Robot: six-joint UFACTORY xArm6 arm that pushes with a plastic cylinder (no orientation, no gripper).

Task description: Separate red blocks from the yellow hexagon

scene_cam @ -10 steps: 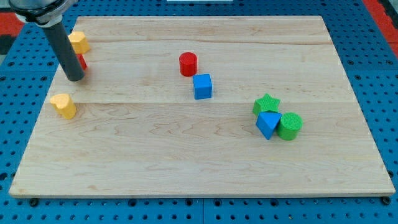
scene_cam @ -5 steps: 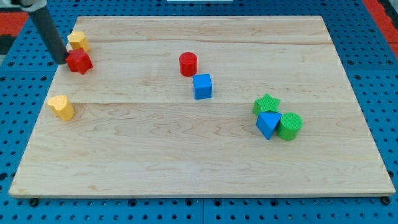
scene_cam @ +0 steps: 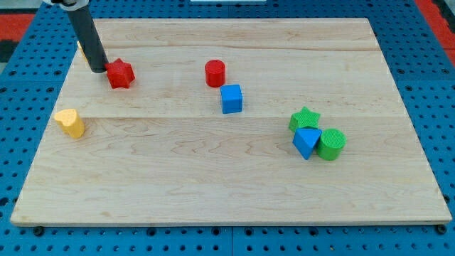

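A red star block [scene_cam: 121, 73] lies at the board's upper left. My tip [scene_cam: 99, 70] touches its left side. The rod hides most of the yellow hexagon [scene_cam: 83, 51] behind it, near the board's top left corner; only a sliver shows. A red cylinder [scene_cam: 215, 73] stands near the top middle, far to the right of the hexagon.
A yellow block [scene_cam: 71, 122] sits at the left edge. A blue cube [scene_cam: 231, 98] lies just below the red cylinder. A green star [scene_cam: 305, 118], a blue triangle [scene_cam: 306, 141] and a green cylinder [scene_cam: 330, 144] cluster at the right.
My tip went round to the red star's left side and pushed it to the right, away from the yellow hexagon. The other blocks have not moved.
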